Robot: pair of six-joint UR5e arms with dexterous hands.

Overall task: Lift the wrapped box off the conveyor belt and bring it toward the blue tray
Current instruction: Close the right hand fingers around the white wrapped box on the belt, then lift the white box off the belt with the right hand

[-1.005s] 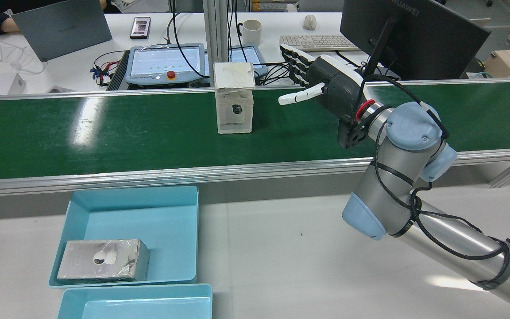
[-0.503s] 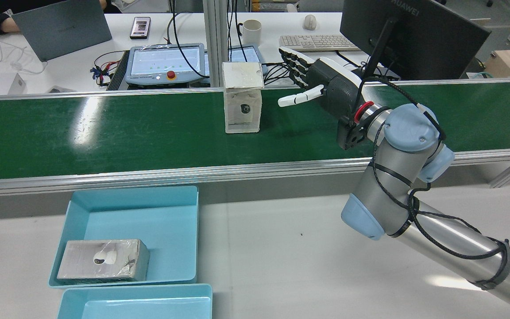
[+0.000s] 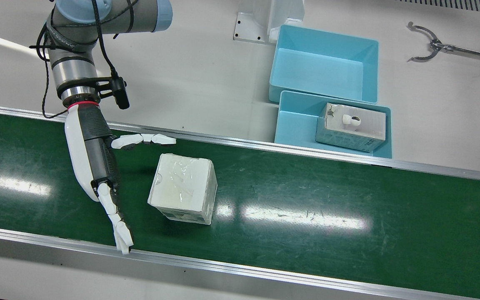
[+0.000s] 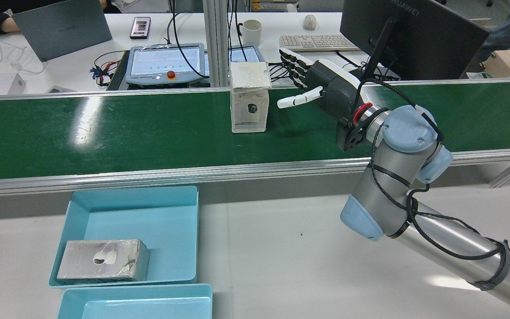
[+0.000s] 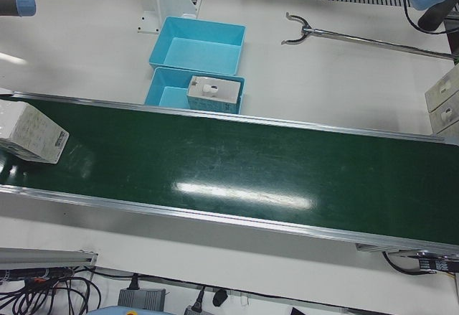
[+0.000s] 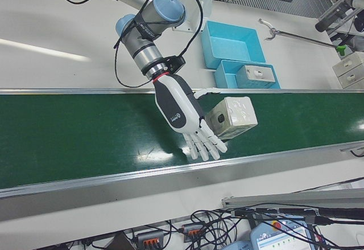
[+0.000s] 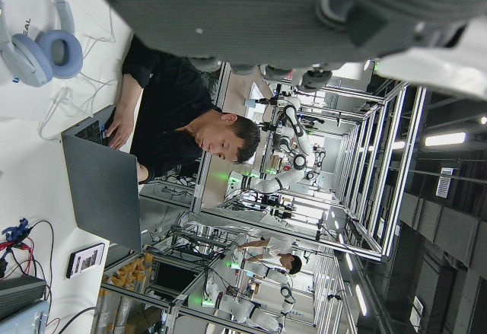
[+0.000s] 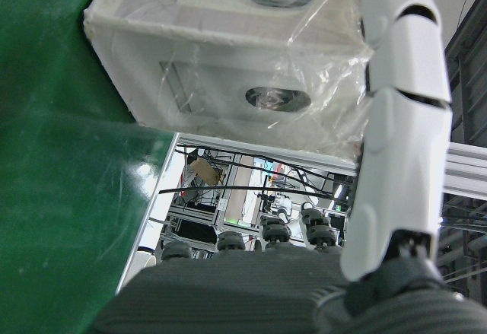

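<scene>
wrapped box upright on conveyor belt, just beside right hand. hand spread wide, palm facing box, ready to close on it (no contact visible). blue tray well apart, already holds another box. left hand open, raised and empty.

The front view looks nearly straight down, the rear view high from behind; both share the conveyor belt and blue tray.
</scene>
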